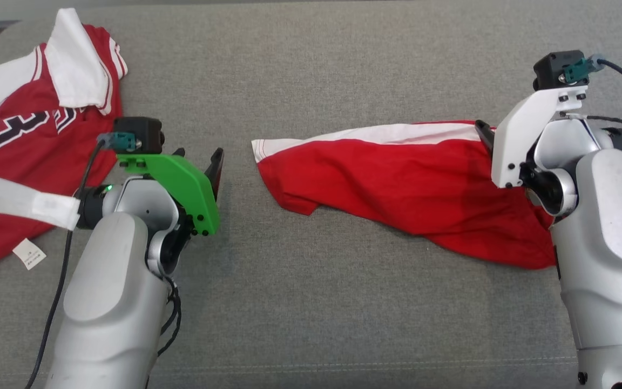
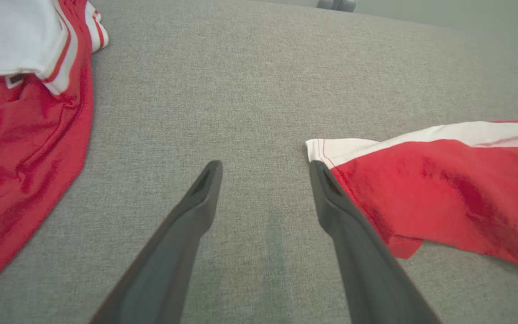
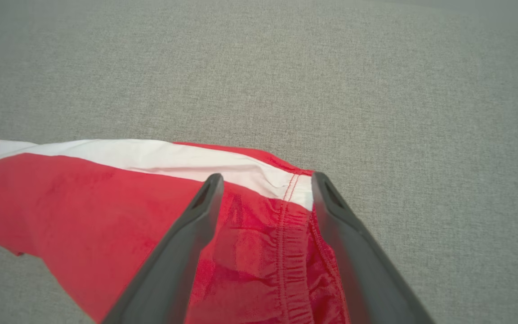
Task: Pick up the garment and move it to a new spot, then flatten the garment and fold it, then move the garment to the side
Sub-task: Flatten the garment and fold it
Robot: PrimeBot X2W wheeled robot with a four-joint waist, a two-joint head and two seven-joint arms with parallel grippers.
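— Dark fingers [image 2: 182,234] of the left tool [image 2: 264,166] sit nearest the lens, spread wide and released, with nothing between them but the grey cloth-covered surface [image 2: 259,90]. Why park there?
— Judging by the spot, it is lined up on the leg hem [image 2: 317,150] of the red shorts [image 2: 443,193]. One fingertip sits just beside that white-striped corner. Whether it touches the cloth, I can't tell.
— And the right tool [image 3: 266,177]?
— Also open, gripping nothing. Its fingers straddle the white-striped corner of the elastic waistband [image 3: 286,252] at the other end of the shorts, with the cloth under the gap.
— So one tool at each end.
— That reads to me as the setup for flattening: pinch both ends and pull the shorts taut. They lie across the middle-right of the surface, slack, the lower edge rumpled and a fold at the near leg, so they aren't flat yet.
— What about the red jersey [image 1: 35,140] at the far left?
— Crumpled, well apart from the shorts, no tool on it. I'd take the shorts as the garment in hand.
— Risk?
— Thin, slippery-looking fabric. A shallow pinch could catch one layer only or slide off the hem.
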